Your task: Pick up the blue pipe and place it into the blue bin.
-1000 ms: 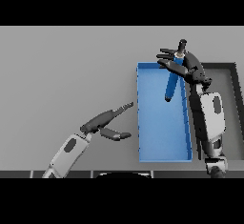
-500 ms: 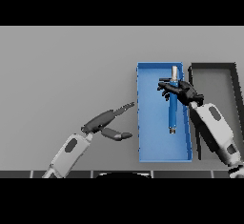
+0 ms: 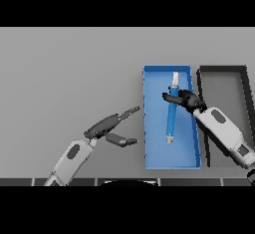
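Observation:
The blue pipe (image 3: 171, 119) is held lengthwise over the floor of the blue bin (image 3: 149, 128), its pale end toward the far wall and its grey tip toward me. My right hand (image 3: 187, 99) holds the pipe's upper part. Its thumb reaches across the pipe and its fingers are beneath it. My left hand (image 3: 110, 125) is open just left of the bin, fingers pointing at the bin's left wall and thumb spread below.
A dark grey bin (image 3: 222, 70) stands directly right of the blue bin, and my right forearm (image 3: 221, 132) crosses the gap between them. Bare grey table (image 3: 69, 73) spreads to the left and far side.
The right hand brought the pipe down from above the bin's far edge into the bin and still holds it. The pipe is still in the hand, and the hand has moved a little left with it. The left hand stayed still.

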